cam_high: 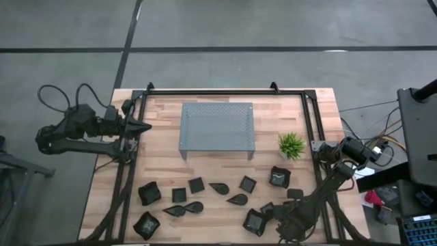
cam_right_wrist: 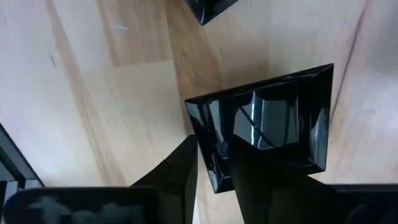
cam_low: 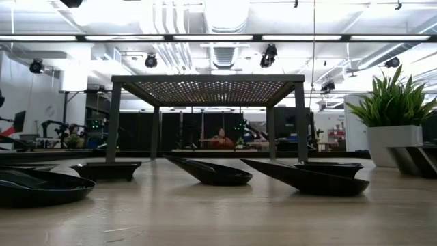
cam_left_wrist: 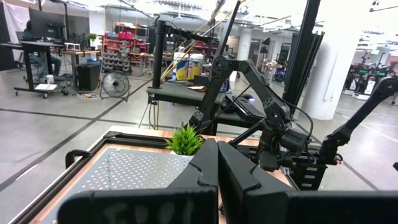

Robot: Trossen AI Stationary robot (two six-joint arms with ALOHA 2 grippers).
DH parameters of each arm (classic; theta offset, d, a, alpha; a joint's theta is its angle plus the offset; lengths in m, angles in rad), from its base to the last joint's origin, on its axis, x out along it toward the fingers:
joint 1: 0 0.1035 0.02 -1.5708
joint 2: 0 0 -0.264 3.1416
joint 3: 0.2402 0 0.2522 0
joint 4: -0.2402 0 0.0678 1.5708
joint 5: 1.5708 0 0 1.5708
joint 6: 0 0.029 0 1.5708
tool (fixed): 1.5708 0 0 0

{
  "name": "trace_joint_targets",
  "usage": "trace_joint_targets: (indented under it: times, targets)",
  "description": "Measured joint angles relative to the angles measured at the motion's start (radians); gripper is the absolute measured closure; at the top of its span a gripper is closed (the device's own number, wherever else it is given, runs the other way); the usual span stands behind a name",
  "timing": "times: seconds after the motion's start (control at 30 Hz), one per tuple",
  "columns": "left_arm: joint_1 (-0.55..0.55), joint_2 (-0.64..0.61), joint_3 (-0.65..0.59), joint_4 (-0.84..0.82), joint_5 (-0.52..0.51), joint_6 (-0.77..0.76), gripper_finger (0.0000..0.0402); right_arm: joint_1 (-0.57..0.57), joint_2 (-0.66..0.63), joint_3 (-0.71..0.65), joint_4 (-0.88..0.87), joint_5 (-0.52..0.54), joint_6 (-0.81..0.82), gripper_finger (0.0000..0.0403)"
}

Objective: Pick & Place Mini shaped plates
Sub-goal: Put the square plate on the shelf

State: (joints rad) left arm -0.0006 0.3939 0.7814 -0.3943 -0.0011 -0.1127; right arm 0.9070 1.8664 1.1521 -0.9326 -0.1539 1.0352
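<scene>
Several mini shaped plates, black, square and teardrop, lie scattered on the near half of the wooden table (cam_high: 164, 116), such as a teardrop plate (cam_high: 219, 187) and a square plate (cam_high: 149, 194). My right gripper (cam_right_wrist: 214, 150) points down at the near edge, part open over one square plate (cam_right_wrist: 267, 121), seen from above as the same plate (cam_high: 256, 221). My left gripper (cam_left_wrist: 217, 180) is shut on nothing and waits level above the table's left edge (cam_high: 140, 128). My right gripper has one side rim (cam_right_wrist: 208, 134) of the square plate between its two fingers. One finger (cam_right_wrist: 180, 171) is outside the rim and the other (cam_right_wrist: 267, 183) is inside the dish. The fingers come from above, pointing down. The plate lies level; whether it rests on the table I cannot tell.
A grey perforated rack (cam_high: 216, 127) stands on legs at the table's middle far side. A small green plant (cam_high: 291, 145) in a white pot is to its right. Another plate's corner (cam_right_wrist: 208, 9) lies close beyond the one under my right gripper. A black frame (cam_high: 225, 91) runs along the table's edges.
</scene>
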Motion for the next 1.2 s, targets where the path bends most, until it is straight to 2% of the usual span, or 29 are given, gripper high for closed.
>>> trace_joint_targets:
  times: [0.2, 0.43, 0.63, 0.83, 1.2]
  targets:
    - [0.0, 0.0, 0.0, 0.0, 0.0, 0.0, 0.0401, -0.001, 0.0, 0.0, -0.002, 0.0, 0.002, 0.0337]
    - [0.0, 0.0, 0.0, 0.0, 0.0, 0.0, 0.0401, -0.002, -0.002, 0.0, -0.005, 0.0, 0.005, 0.0388]
    - [0.0, 0.0, 0.0, 0.0, 0.0, 0.0, 0.0401, -0.005, -0.005, 0.025, -0.04, 0.0, 0.012, 0.0393]
    - [0.0, 0.0, 0.0, 0.0, 0.0, 0.0, 0.0401, -0.023, -0.007, 0.121, -0.166, 0.009, 0.014, 0.0395]
    - [0.0, 0.0, 0.0, 0.0, 0.0, 0.0, 0.0401, -0.06, -0.007, 0.366, -0.355, 0.19, -0.026, 0.0395]
